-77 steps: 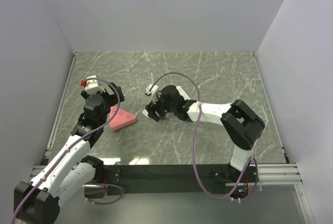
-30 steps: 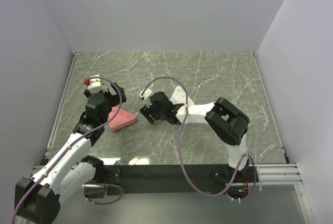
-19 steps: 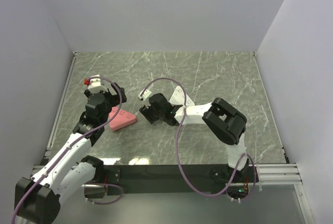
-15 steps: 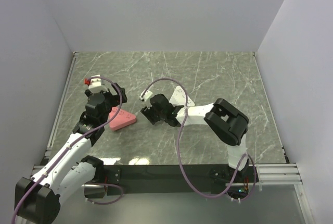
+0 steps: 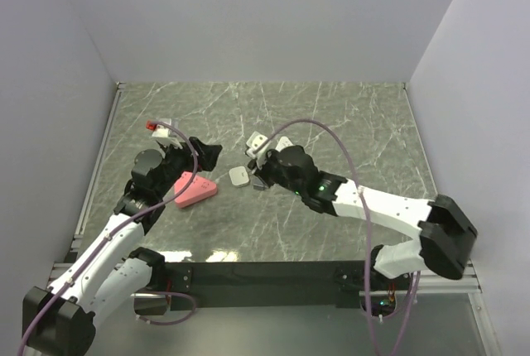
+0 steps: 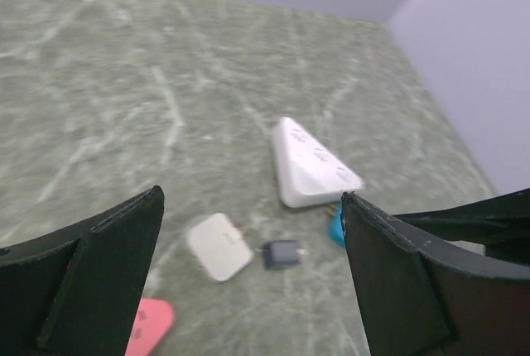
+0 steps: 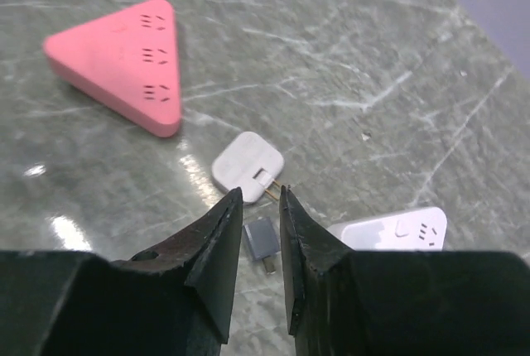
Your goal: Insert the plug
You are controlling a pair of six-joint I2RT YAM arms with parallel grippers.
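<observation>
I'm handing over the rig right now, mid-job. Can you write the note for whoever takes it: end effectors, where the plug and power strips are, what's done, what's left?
The left end effector is wide open and empty, above the table.
The right end effector is open by a narrow gap, holds nothing, and is high above the table.
The white plug lies on the table with its prongs showing, between the pink power strip and the white power strip. A small gray adapter lies beside it.
Done: nothing is inserted.
Left: grasp the plug, line it up with a socket and push it in.
</observation>
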